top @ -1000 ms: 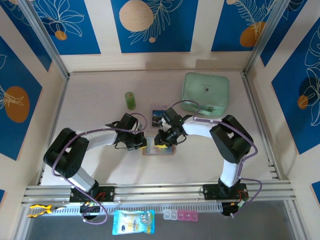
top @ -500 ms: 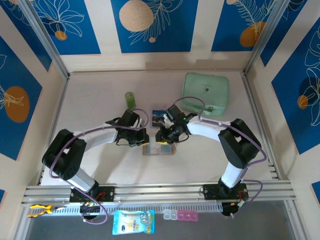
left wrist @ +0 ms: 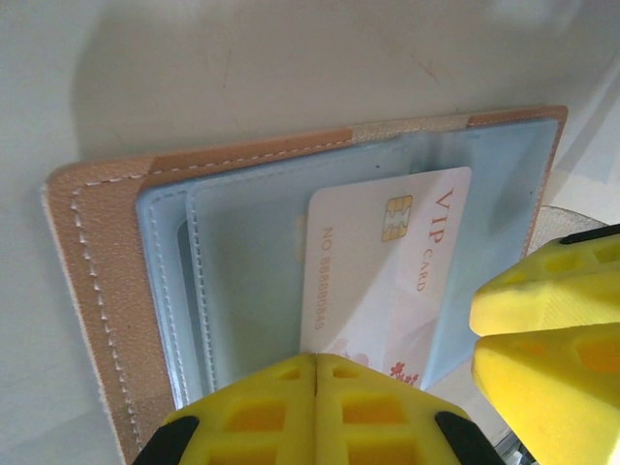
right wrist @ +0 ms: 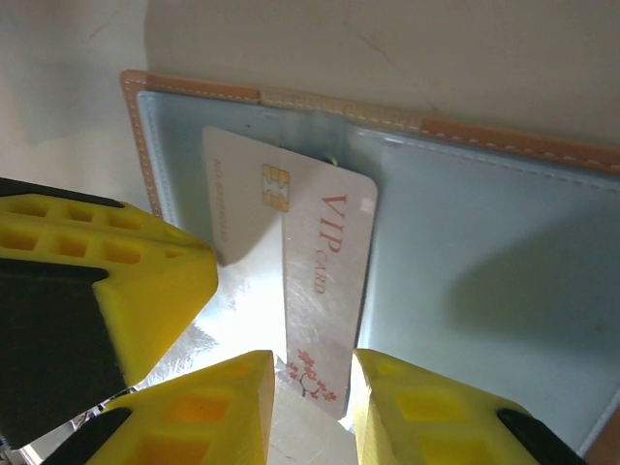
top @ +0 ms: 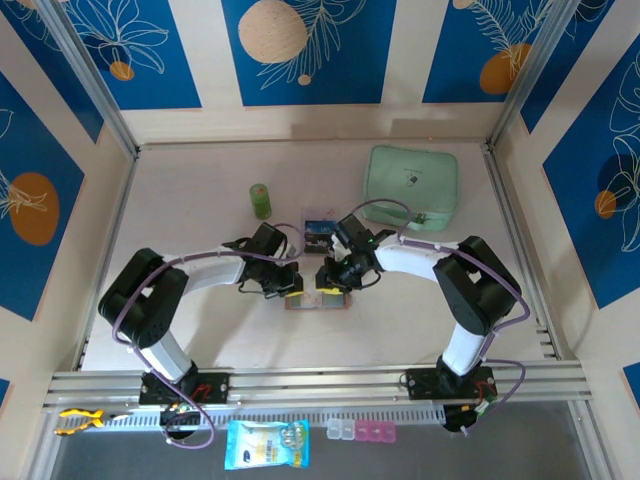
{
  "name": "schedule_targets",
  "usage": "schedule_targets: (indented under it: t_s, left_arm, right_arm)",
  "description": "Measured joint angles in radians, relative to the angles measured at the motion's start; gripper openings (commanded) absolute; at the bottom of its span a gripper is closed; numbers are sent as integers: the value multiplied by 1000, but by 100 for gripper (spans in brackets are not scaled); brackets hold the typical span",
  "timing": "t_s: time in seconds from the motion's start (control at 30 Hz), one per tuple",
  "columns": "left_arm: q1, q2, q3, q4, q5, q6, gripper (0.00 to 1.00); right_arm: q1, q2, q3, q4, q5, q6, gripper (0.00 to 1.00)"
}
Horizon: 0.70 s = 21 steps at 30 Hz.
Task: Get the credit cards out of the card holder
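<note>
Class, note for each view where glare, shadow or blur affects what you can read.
Right wrist: a blown-out glare patch beside the VIP card, and the right pincer is out of focus. Left wrist: the card print is sharp, the left pincer soft, with shadow on the table. Top external: even light, no glare.

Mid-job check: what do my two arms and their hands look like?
Both the left arm and right arm have white links between bulky black joints, with a purple cable looped along each. The left hand and right hand end in yellow fingers moulded with square pockets.
</note>
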Motion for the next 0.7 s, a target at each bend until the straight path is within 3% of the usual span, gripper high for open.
schedule_targets:
  t_s: [0.33, 0.7]
  left_arm:
    - [0, 6, -3, 1, -8, 0, 1]
    - [0, 8, -3, 4, -8, 0, 2]
  right_arm:
    - [-7, 36, -22, 57, -39, 9, 28]
    - [-18, 38, -47, 128, -87, 34, 19]
